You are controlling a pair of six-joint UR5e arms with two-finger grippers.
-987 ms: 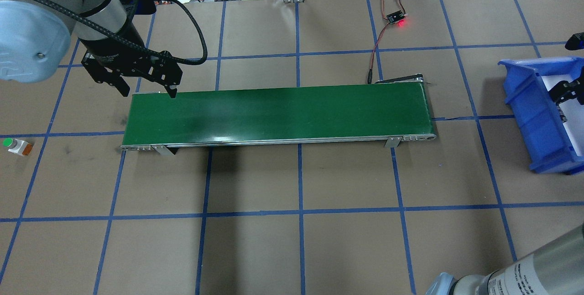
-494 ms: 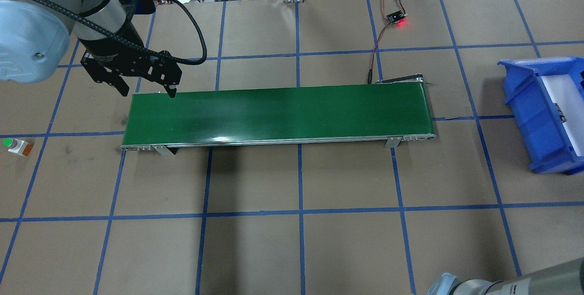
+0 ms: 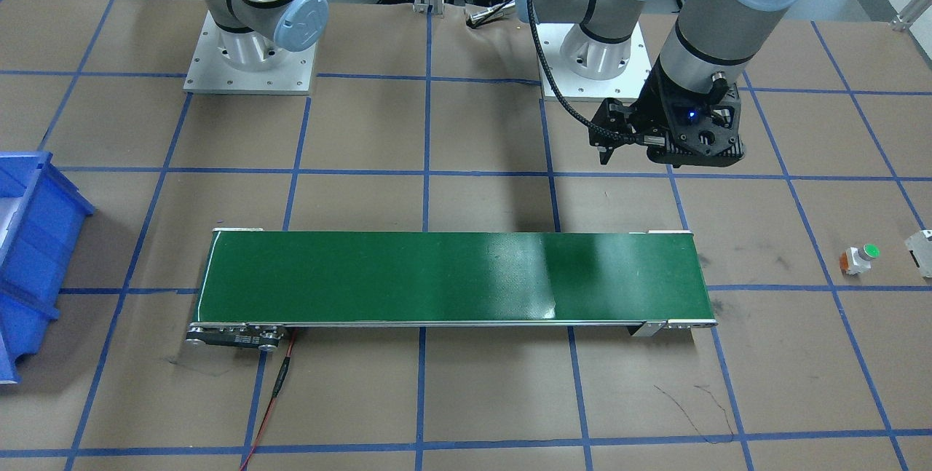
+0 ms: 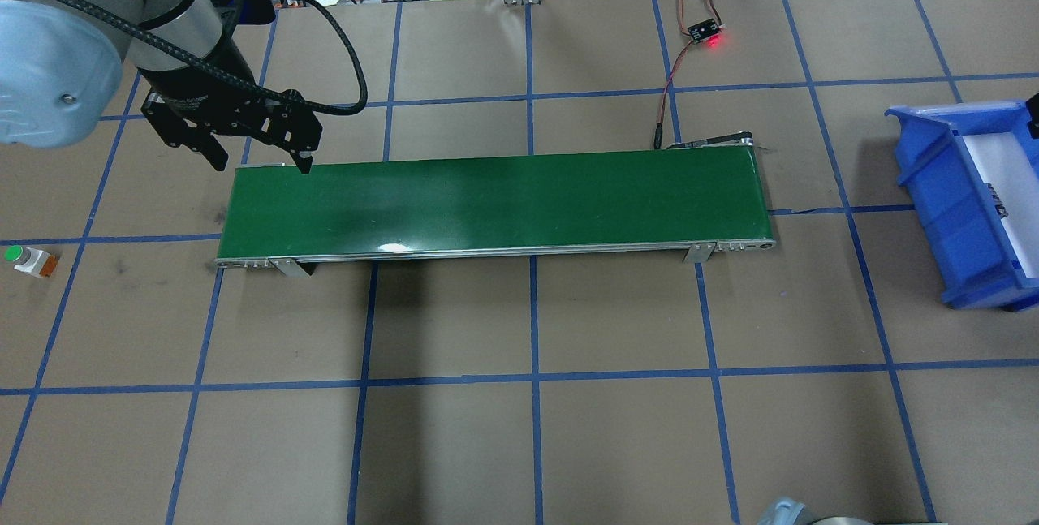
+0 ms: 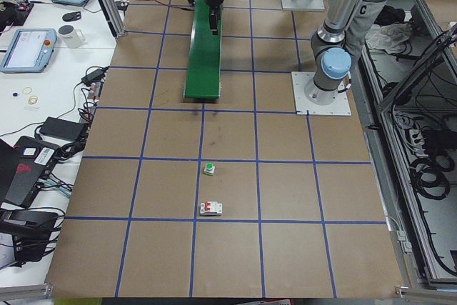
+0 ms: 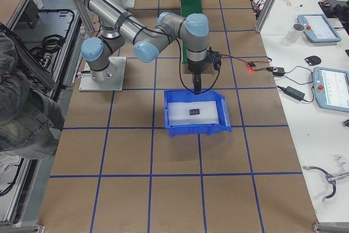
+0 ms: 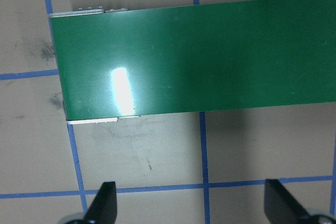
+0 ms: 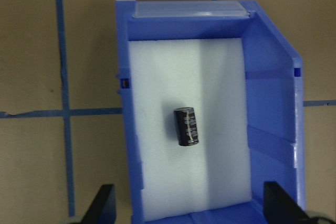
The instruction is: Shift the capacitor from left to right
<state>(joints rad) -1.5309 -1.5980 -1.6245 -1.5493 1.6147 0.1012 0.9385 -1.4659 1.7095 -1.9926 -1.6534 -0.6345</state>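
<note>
The capacitor (image 8: 187, 127), a small dark cylinder, lies on its side on the white foam inside the blue bin (image 8: 126, 129); it also shows in the exterior right view (image 6: 194, 111). My right gripper (image 8: 191, 208) is open and empty, above the bin and apart from the capacitor. In the exterior right view the right gripper (image 6: 196, 84) hangs over the bin's wall nearest the belt. My left gripper (image 4: 264, 166) is open and empty above the far left corner of the green belt (image 4: 495, 200). The left wrist view shows the left gripper (image 7: 191, 208) with its fingers wide apart.
The blue bin (image 4: 933, 176) stands at the table's right end. A small white button with a green cap (image 4: 28, 259) and a white-grey boxy part (image 3: 921, 249) sit at the left end. A wired board with a red light (image 4: 706, 32) lies behind the belt.
The right gripper, seen over the bin one second ago, has risen and is now at the overhead view's right edge. The right forearm has slid out at the bottom. The left gripper has barely moved.
</note>
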